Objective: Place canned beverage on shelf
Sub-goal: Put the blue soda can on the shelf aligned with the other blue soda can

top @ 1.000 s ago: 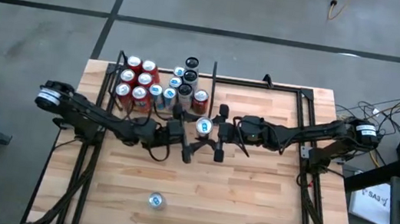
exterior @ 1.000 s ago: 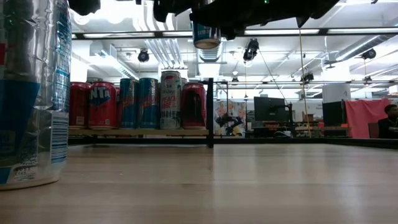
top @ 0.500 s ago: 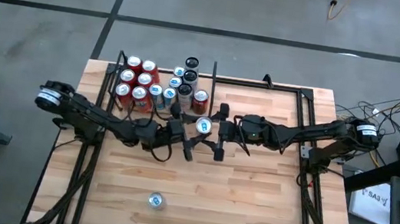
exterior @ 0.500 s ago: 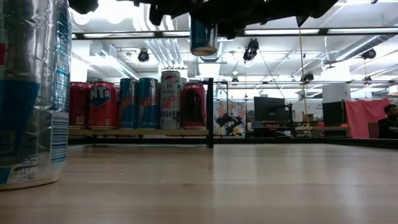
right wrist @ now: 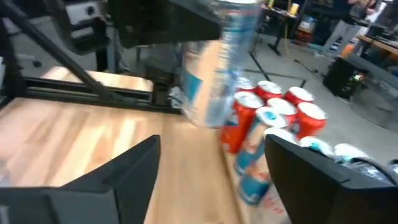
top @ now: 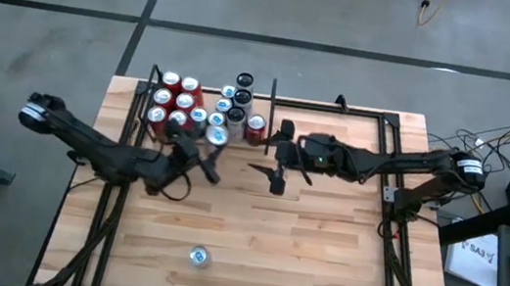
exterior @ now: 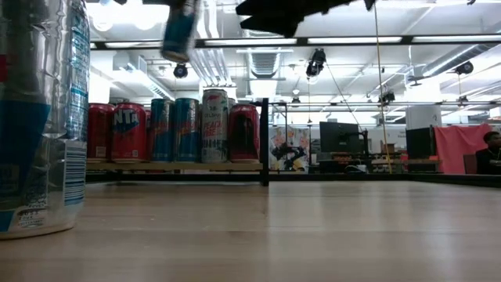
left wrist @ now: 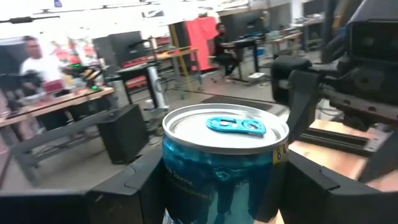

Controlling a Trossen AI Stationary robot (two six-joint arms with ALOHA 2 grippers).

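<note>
Fig. — Can in transit to shelf. Left claw [top: 204, 152] is clenched on a blue-and-silver can [top: 215, 136], held upright (long axis vertical, pull-tab lid up) above the surface [top: 319, 260]. In the left wrist view the can [left wrist: 225, 163] sits between the two dark fingers [left wrist: 140, 186], lid fully visible. In the high view it hangs at the front edge of the narrow shelf bay [top: 157, 79], touching or just beside the packed cans [top: 179, 103]; which, cannot tell from above.

Key relation: shelf lies just behind the can, toward the table's back edge; left arm is the carrier and the nearer one. Free slot prob. sits in the front row; exact gap hard to make out.

Right claw [top: 275, 160] is released, fingers spread, nothing between them, just beside the can on the bay's right.

Low view: can [exterior: 179, 31] appears tilted and smeared, high above the shelf row [exterior: 176, 129]; its grip is cut off at the top. A second can [top: 199, 255] stands well apart near the surface's front edge.
</note>
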